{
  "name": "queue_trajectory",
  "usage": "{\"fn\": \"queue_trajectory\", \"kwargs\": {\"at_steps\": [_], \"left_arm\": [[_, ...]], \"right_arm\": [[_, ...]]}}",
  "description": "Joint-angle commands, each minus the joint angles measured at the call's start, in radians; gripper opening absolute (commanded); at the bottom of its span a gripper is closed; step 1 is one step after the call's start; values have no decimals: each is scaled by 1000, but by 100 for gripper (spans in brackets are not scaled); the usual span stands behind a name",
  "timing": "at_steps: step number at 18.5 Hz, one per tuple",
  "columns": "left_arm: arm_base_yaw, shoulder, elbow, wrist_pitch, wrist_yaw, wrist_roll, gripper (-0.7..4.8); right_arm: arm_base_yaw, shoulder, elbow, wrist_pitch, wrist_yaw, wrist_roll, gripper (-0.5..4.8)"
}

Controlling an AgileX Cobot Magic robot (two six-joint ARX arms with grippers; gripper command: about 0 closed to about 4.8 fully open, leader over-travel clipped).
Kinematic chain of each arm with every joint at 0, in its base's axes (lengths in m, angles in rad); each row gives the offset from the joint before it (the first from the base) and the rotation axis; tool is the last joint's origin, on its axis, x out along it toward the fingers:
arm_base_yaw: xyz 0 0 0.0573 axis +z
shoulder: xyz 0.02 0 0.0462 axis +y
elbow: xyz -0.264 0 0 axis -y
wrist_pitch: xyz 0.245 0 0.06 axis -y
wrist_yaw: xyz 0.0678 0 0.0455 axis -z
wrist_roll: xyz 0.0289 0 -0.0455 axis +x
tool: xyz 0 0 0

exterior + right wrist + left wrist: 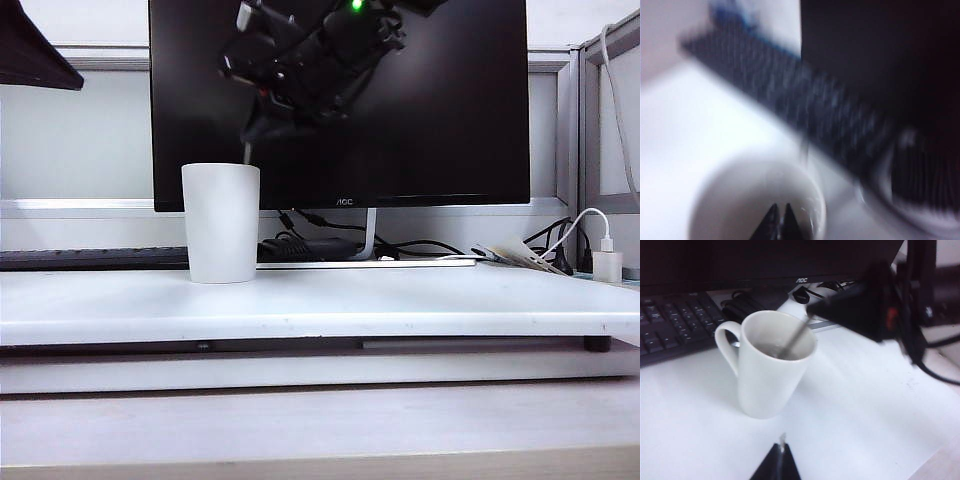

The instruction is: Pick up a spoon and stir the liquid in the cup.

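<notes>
The white cup (220,222) stands upright on the white table, left of the middle. My right gripper (255,125) has reached across and hangs just above the cup's mouth, shut on the thin grey spoon (247,152). In the left wrist view the spoon's handle (796,336) slants from the right gripper (812,311) down into the cup (767,365), its bowl sunk in the liquid. The blurred right wrist view looks into the cup (715,200) past the right gripper (779,210). My left gripper (781,447) hovers shut over the table, short of the cup and apart from it.
A black monitor (430,100) on a silver stand rises right behind the cup. A black keyboard (670,330) lies beside the cup's handle, with cables (420,245) and a white charger (606,265) along the back. A dark shape (30,50) fills the upper left corner.
</notes>
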Motion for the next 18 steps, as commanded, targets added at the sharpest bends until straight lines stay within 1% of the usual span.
{"fn": "queue_trajectory", "kwargs": {"at_steps": [1, 2, 4, 6, 7, 8, 9, 11, 14, 16, 17, 18], "left_arm": [[0, -3, 3, 5, 7, 3, -5], [0, -3, 3, 5, 7, 3, -5], [0, -3, 3, 5, 7, 3, -5], [0, -3, 3, 5, 7, 3, -5], [0, -3, 3, 5, 8, 3, -5], [0, -3, 3, 3, 17, 3, -5], [0, -3, 3, 3, 24, 3, -5], [0, -3, 3, 5, 23, 0, -5], [0, -3, 3, 5, 23, 0, -5], [0, -3, 3, 6, 23, 0, -5], [0, -3, 3, 6, 23, 0, -5], [0, -3, 3, 9, 25, 1, -5]], "right_arm": [[24, 16, 3, 144, -56, 108, -3], [31, 17, 3, 141, -78, 117, -3], [50, 13, 3, 82, -138, 116, -3], [50, 3, 3, 4, -158, 102, -3], [47, 0, 3, -33, -155, 76, -3], [34, -10, 3, -103, -103, 26, -2], [28, -13, 3, -131, -47, -8, -3], [13, -13, 3, -111, -15, -23, -3], [8, -6, 3, -7, 29, -22, -3], [10, 3, 3, 68, 15, 21, -3], [19, 6, 3, 89, -6, 44, -3], [26, 6, 3, 95, -54, 58, -2]]}}
